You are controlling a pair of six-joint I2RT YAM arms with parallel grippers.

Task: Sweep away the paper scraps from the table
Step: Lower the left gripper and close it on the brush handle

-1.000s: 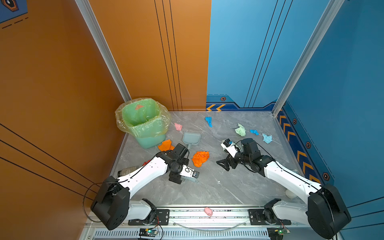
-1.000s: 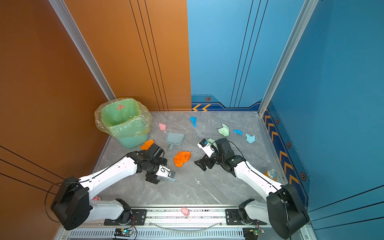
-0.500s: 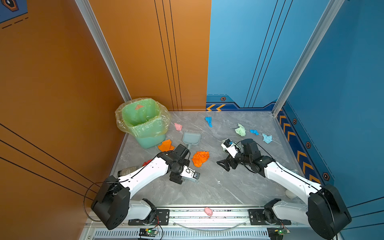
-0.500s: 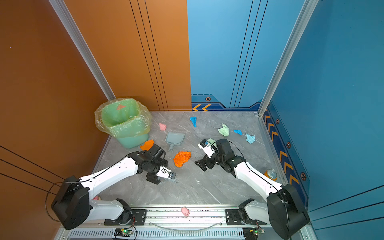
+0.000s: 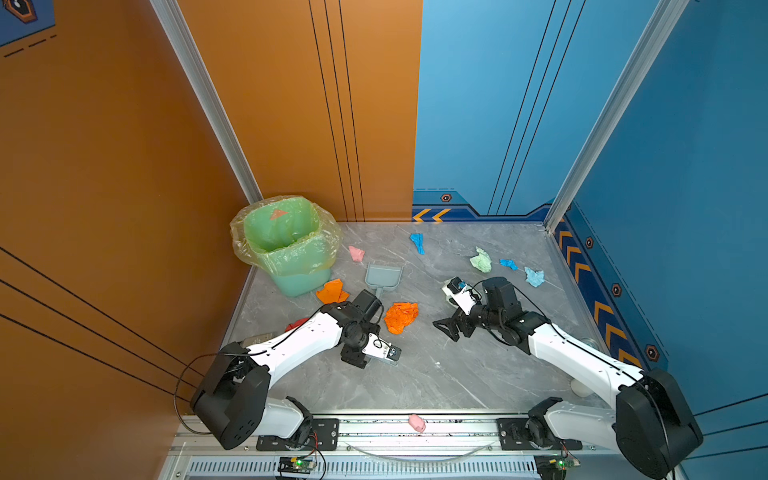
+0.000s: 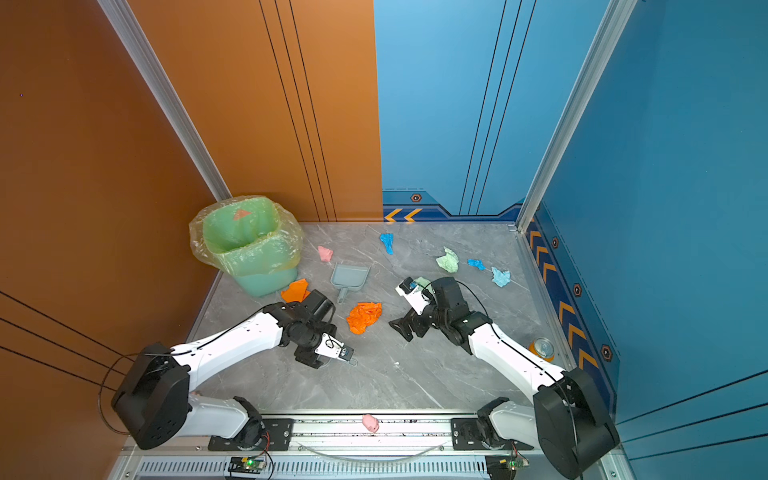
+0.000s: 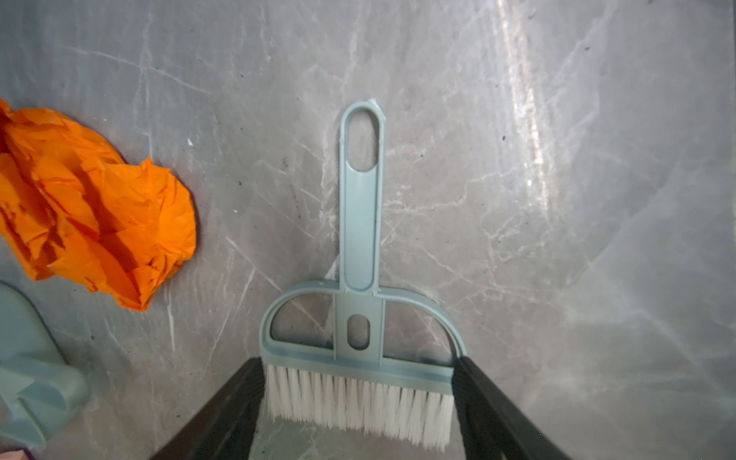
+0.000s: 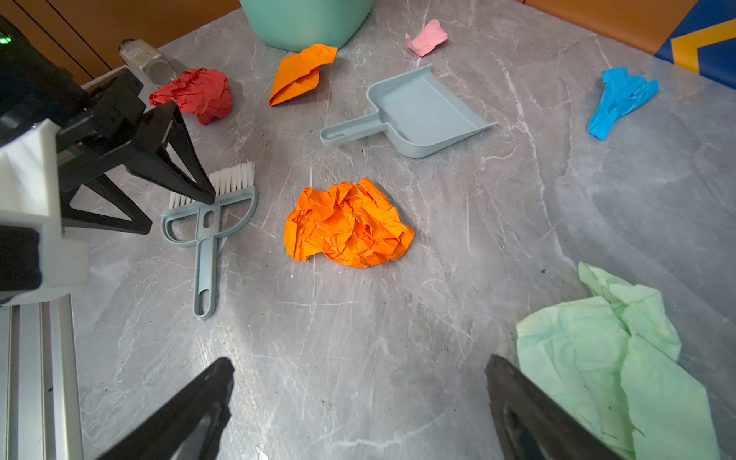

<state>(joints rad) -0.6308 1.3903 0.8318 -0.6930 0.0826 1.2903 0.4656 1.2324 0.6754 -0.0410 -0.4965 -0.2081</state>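
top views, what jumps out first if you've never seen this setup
The big crumpled orange paper glows in the middle of the grey table, with smaller coloured scraps strewn around it. A pale green bin lined with a plastic bag stands in the far left corner. The left tool straddles the head of a small grey-blue brush lying flat on the table.

- Both top views are taken from high overhead at the near edge of the table (image 5: 415,386). They are tilted down over all of it, far from either claw, and nearly the same scene is shared.
- The left wrist view is taken from just behind the left claw (image 7: 358,362), facing almost straight down, very close to the brush (image 7: 358,223) at its tips.
- The right wrist view is taken from behind the right claw (image 8: 358,364), low and oblique. The brush and the orange paper scrap (image 8: 346,223) beyond its tips are shared with the left wrist view.
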